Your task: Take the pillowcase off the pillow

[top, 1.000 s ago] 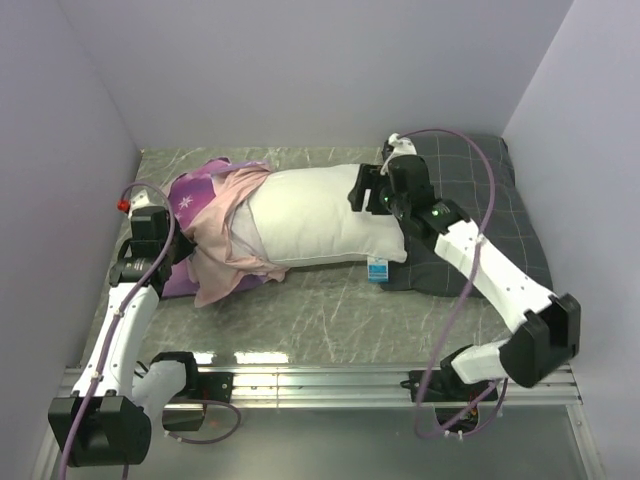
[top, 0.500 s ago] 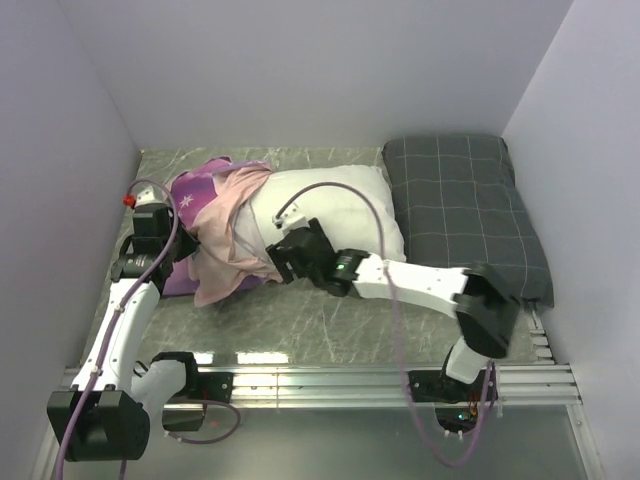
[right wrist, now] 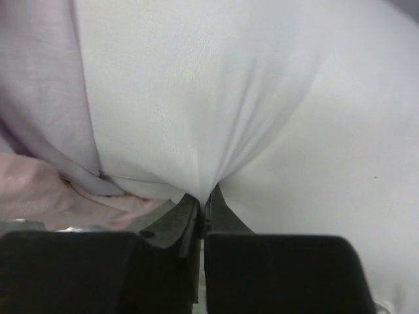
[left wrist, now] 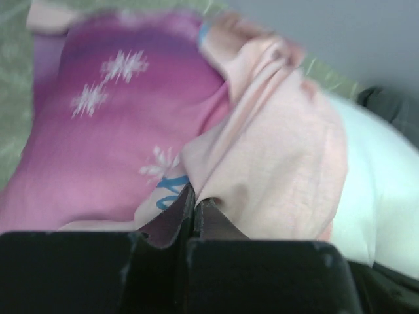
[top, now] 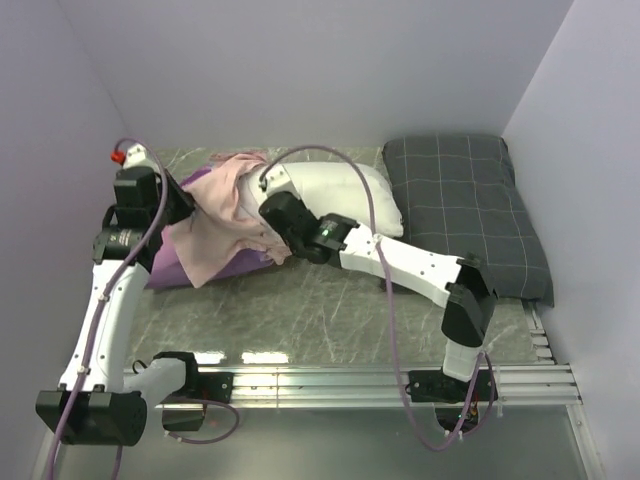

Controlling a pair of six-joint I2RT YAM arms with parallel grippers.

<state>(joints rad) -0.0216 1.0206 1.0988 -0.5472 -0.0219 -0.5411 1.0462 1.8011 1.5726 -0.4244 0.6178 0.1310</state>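
The pillowcase [top: 222,215], purple-pink outside and pale pink inside, is bunched over the left end of the white pillow [top: 345,190]. My left gripper [top: 176,206] is shut on a fold of it and holds it raised. In the left wrist view the jaws [left wrist: 194,197] pinch fabric where the printed side [left wrist: 111,137] meets the pale pink lining [left wrist: 281,163]. My right gripper [top: 271,236] is at the pillow's near left edge, beside the bunched cover. In the right wrist view it [right wrist: 203,196] is shut on a tuck of the white pillow [right wrist: 262,98], with the pale pink pillowcase [right wrist: 39,190] at the lower left.
A dark grey checked pillow [top: 460,205] lies at the right, touching the white pillow's right end. Pale walls close in the left, back and right of the marbled table [top: 300,310]. A metal rail [top: 320,380] runs along the near edge.
My right arm swung from the pillow's far right end to its near left edge and shut on the white fabric. My left gripper rose and drew the pillowcase back.
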